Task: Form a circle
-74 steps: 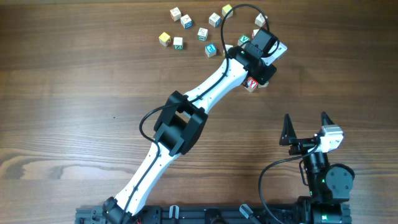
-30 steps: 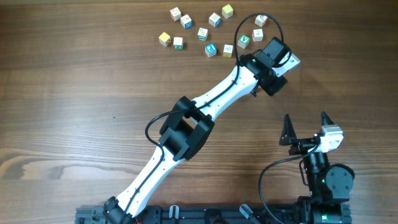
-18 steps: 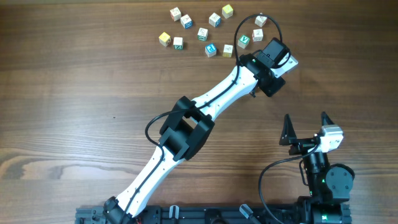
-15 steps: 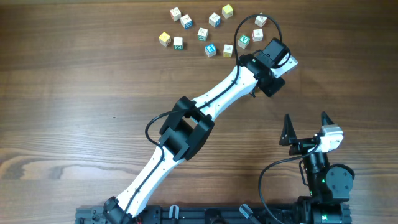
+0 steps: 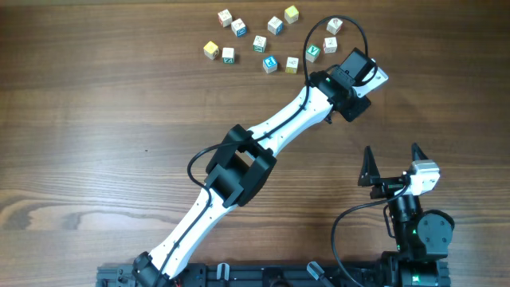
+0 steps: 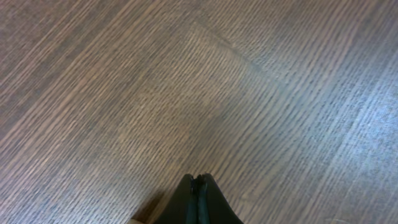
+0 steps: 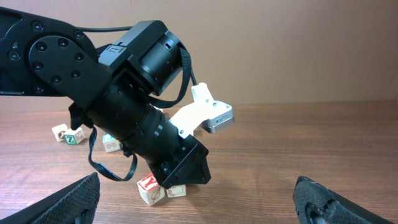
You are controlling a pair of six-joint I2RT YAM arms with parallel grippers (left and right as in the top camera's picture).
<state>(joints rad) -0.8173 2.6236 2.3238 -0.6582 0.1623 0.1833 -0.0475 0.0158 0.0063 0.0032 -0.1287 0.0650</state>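
Left pincer (image 6: 199, 188) is pressed together with nothing in it, its tip over bare table (image 6: 261, 93), at the upper right of the overhead view. Right pincer (image 5: 391, 165) stands wide apart and empty at the lower right. Letter cubes (image 5: 270, 64) lie loosely scattered along the top centre. Two more cubes (image 7: 150, 189) sit just beside the left tip.

Matt wood-grain table (image 5: 96, 119), pale wooden letter cubes (image 5: 275, 25), smooth white plastic arm (image 5: 283, 119).

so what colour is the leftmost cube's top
Yellow; the leftmost cube shows best in the overhead view.
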